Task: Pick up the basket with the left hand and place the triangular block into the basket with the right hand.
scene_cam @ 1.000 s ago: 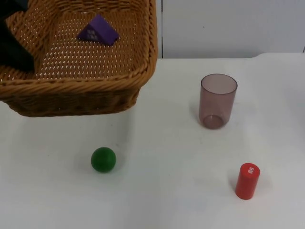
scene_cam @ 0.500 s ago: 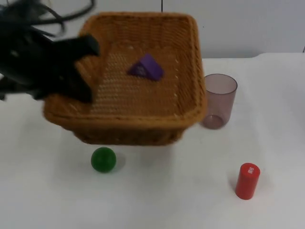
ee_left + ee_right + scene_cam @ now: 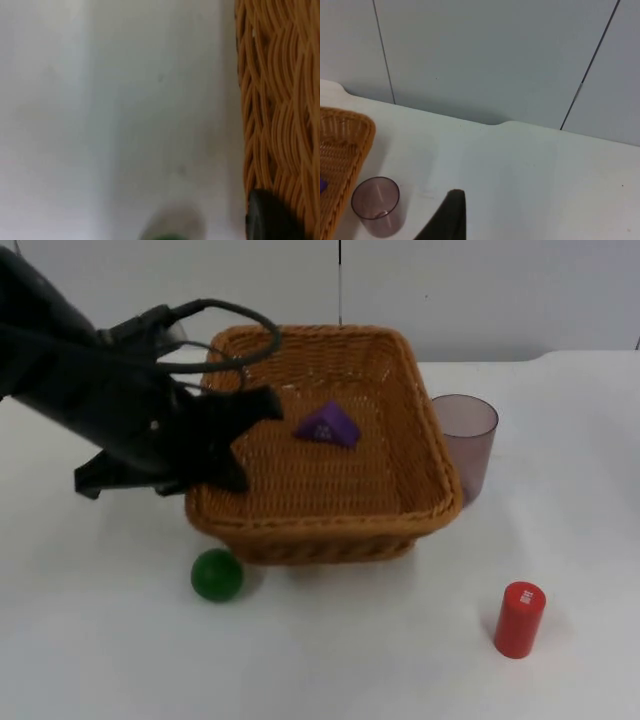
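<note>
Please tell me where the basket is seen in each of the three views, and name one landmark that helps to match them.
Top view: the basket sits mid-table, its left rim at the left gripper, block inside.
Left wrist view: its woven wall stands beside a fingertip.
Right wrist view: a corner of its rim is next to the cup.
Shared landmark: the cup, beside the basket's right wall.
</note>
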